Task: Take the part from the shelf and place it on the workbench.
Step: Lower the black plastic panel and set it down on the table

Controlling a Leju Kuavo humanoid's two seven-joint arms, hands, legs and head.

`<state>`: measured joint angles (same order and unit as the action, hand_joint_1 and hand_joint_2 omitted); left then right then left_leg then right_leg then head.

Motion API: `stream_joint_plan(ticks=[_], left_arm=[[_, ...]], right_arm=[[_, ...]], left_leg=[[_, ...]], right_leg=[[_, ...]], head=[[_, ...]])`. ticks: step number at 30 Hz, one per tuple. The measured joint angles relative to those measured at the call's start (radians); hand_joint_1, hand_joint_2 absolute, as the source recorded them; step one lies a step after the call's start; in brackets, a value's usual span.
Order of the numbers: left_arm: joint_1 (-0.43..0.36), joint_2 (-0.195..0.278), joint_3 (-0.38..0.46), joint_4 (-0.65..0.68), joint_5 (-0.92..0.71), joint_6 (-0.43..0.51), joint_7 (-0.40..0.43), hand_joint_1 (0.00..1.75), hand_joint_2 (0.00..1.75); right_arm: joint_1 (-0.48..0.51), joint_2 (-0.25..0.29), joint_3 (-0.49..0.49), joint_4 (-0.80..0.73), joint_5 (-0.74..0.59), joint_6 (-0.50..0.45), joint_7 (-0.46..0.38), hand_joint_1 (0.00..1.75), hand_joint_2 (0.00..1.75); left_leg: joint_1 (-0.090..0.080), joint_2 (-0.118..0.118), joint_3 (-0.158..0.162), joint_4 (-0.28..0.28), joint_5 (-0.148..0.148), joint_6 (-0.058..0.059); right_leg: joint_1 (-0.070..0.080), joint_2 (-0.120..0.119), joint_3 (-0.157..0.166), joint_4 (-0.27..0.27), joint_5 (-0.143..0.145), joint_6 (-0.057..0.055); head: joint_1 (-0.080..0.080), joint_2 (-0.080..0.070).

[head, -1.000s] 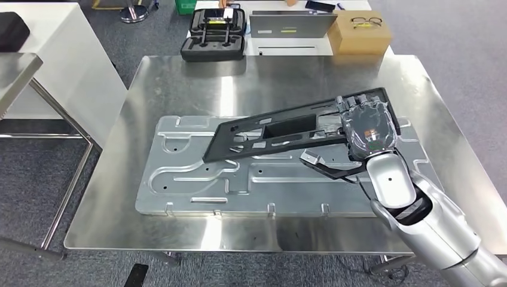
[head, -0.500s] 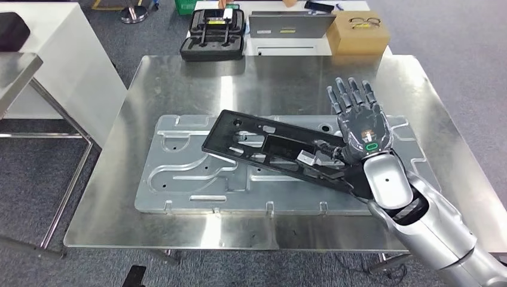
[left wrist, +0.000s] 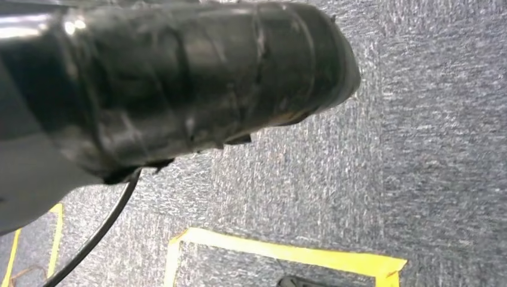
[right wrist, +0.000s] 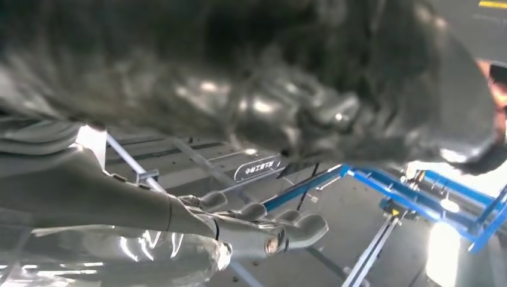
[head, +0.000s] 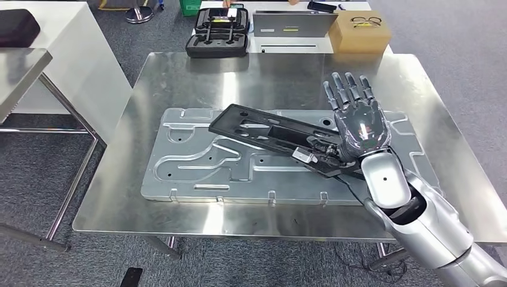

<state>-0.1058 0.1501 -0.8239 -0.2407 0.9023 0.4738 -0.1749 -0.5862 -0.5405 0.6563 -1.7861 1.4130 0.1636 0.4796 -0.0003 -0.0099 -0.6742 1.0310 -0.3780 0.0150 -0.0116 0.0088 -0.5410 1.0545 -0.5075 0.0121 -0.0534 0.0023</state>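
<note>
Behind your steel workbench (head: 179, 78) sit an open black tool case (head: 218, 34), a grey laptop-like box (head: 291, 25) and a cardboard box (head: 359, 31) with glasses on top. A large stamped metal plate (head: 197, 164) lies flat on the bench. The long black part (head: 272, 133) is held up diagonally above it. Your right hand (head: 357, 122) is over the part's near end, fingers (head: 348, 89) spread and straight, holding it.

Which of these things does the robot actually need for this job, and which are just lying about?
Job:
black part
workbench
right hand

Lying about:
black case
cardboard box
glasses
silver laptop
grey stamped panel
</note>
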Motion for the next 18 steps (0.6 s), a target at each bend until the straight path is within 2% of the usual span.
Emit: stream_joint_plan(ticks=[2, 3, 4, 6, 7, 8, 9, 11, 12, 15, 16, 18], left_arm=[[0.001, 0.001, 0.000, 0.000, 0.001, 0.001, 0.002, 0.00, 0.00], [0.002, 0.001, 0.000, 0.000, 0.002, 0.002, 0.002, 0.00, 0.00], [0.002, 0.001, 0.000, 0.000, 0.001, 0.003, 0.004, 0.00, 0.00], [0.001, 0.000, 0.000, 0.000, 0.000, 0.004, 0.006, 0.00, 0.00], [0.001, 0.000, 0.000, 0.000, -0.001, 0.005, 0.007, 0.00, 0.00], [0.001, 0.000, 0.000, 0.000, -0.001, 0.005, 0.008, 0.00, 0.00], [0.001, 0.000, 0.000, 0.000, -0.001, 0.005, 0.008, 0.00, 0.00], [0.000, 0.000, 0.000, 0.000, -0.001, 0.005, 0.009, 0.00, 0.00], [-0.001, 0.000, 0.000, 0.000, -0.001, 0.005, 0.009, 0.00, 0.00], [-0.005, 0.002, 0.000, 0.000, -0.002, 0.007, 0.008, 0.00, 0.00], [-0.007, 0.003, 0.000, 0.000, -0.002, 0.008, 0.008, 0.00, 0.00], [-0.006, 0.002, 0.000, 0.000, -0.003, 0.011, 0.008, 0.00, 0.00]], right_arm=[[-0.002, 0.004, 0.001, -0.001, -0.001, -0.002, 0.001, 0.00, 0.00], [-0.004, 0.006, 0.001, -0.001, -0.002, -0.003, 0.001, 0.00, 0.00], [-0.007, 0.008, 0.002, -0.002, -0.002, -0.004, 0.001, 0.00, 0.00], [-0.010, 0.012, 0.002, -0.004, -0.004, -0.005, 0.000, 0.00, 0.00], [-0.010, 0.013, 0.003, -0.004, -0.005, -0.005, 0.000, 0.00, 0.00], [-0.010, 0.015, 0.005, -0.004, -0.006, -0.005, 0.000, 0.00, 0.00], [-0.010, 0.017, 0.006, -0.004, -0.007, -0.005, 0.000, 0.00, 0.00], [-0.010, 0.018, 0.008, -0.004, -0.008, -0.005, 0.000, 0.00, 0.00], [-0.011, 0.019, 0.008, -0.004, -0.008, -0.005, 0.000, 0.00, 0.00], [-0.017, 0.020, 0.008, -0.006, -0.008, -0.005, 0.000, 0.00, 0.00], [-0.019, 0.020, 0.008, -0.006, -0.008, -0.005, 0.000, 0.00, 0.00], [-0.020, 0.022, 0.011, -0.006, -0.008, -0.006, -0.001, 0.00, 0.00]], left_leg=[[0.002, -0.001, -0.008, 0.003, 0.003, -0.011], [0.003, -0.001, -0.017, 0.020, -0.019, -0.017], [0.005, 0.000, -0.032, 0.057, -0.057, -0.022], [0.008, 0.002, -0.067, 0.176, -0.154, -0.032], [0.009, 0.002, -0.079, 0.235, -0.185, -0.034], [0.009, 0.002, -0.079, 0.272, -0.194, -0.034], [0.009, 0.002, -0.063, 0.280, -0.184, -0.032], [0.008, 0.002, -0.019, 0.246, -0.147, -0.026], [0.006, 0.002, 0.024, 0.193, -0.132, -0.019], [-0.006, 0.002, 0.151, 0.009, -0.144, 0.004], [-0.009, 0.002, 0.162, -0.019, -0.150, 0.008], [-0.012, 0.004, 0.159, -0.037, -0.130, 0.014]], right_leg=[[-0.003, -0.002, -0.013, -0.004, 0.012, -0.016], [-0.004, -0.004, -0.021, -0.006, 0.021, -0.026], [-0.005, -0.005, -0.031, -0.008, 0.031, -0.033], [-0.004, -0.007, -0.054, -0.007, 0.050, -0.041], [-0.002, -0.007, -0.067, -0.007, 0.060, -0.041], [0.000, -0.008, -0.081, -0.006, 0.070, -0.042], [0.002, -0.008, -0.094, -0.006, 0.079, -0.042], [0.006, -0.008, -0.113, -0.006, 0.093, -0.041], [0.008, -0.008, -0.121, -0.006, 0.100, -0.041], [0.010, -0.010, -0.135, -0.009, 0.124, -0.033], [0.008, -0.011, -0.136, -0.012, 0.132, -0.026], [0.002, -0.011, -0.137, -0.020, 0.146, -0.014]], head=[[0.000, 0.000], [-0.001, 0.000], [-0.002, 0.000], [-0.005, 0.000], [-0.005, 0.000], [-0.005, 0.000], [-0.005, 0.000], [-0.005, 0.000], [-0.005, 0.000], [-0.004, 0.000], [-0.005, 0.000], [-0.008, 0.000]])
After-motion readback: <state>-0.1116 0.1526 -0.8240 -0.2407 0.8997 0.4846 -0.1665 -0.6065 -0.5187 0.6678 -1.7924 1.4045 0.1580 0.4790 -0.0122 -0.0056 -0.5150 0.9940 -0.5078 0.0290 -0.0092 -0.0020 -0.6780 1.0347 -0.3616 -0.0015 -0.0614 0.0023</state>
